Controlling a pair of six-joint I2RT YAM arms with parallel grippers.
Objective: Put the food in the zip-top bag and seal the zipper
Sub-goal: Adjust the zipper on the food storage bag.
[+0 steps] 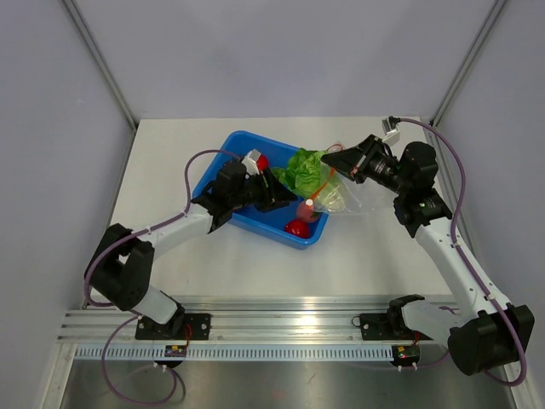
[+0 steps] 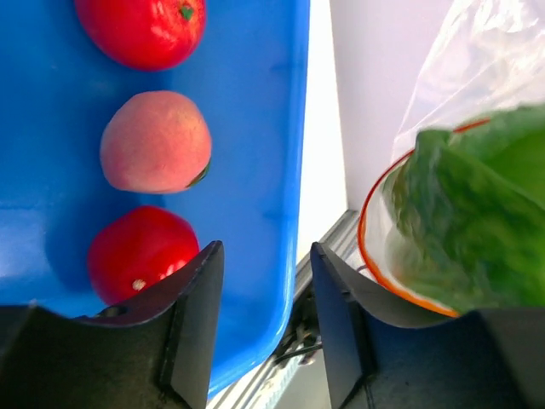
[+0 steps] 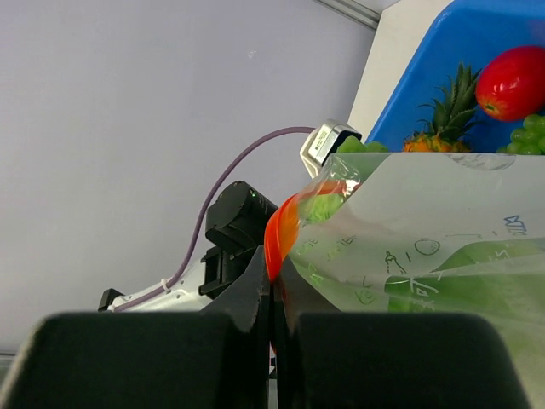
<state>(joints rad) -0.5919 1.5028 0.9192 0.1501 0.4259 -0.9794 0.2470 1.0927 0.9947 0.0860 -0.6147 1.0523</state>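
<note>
The clear zip-top bag (image 1: 345, 198) lies to the right of the blue tub, its mouth held up. My right gripper (image 1: 341, 162) is shut on the orange-red zipper strip (image 3: 283, 228) at the mouth edge. The green cabbage (image 1: 305, 170) sits in the open mouth, partly sticking out; it also shows in the left wrist view (image 2: 477, 204) inside the orange rim (image 2: 368, 247). My left gripper (image 2: 266, 315) is open and empty, above the tub's right rim beside the bag. Below it lie a pink peach (image 2: 155, 141) and two red fruits (image 2: 140, 251) (image 2: 145, 25). A pineapple (image 3: 438, 119) lies in the tub.
The blue tub (image 1: 223, 162) stands mid-table under my left arm, with a red fruit (image 1: 298, 227) at its near right corner. Green grapes (image 3: 532, 135) and a red fruit (image 3: 511, 81) show in it. Grey walls close in the table on three sides.
</note>
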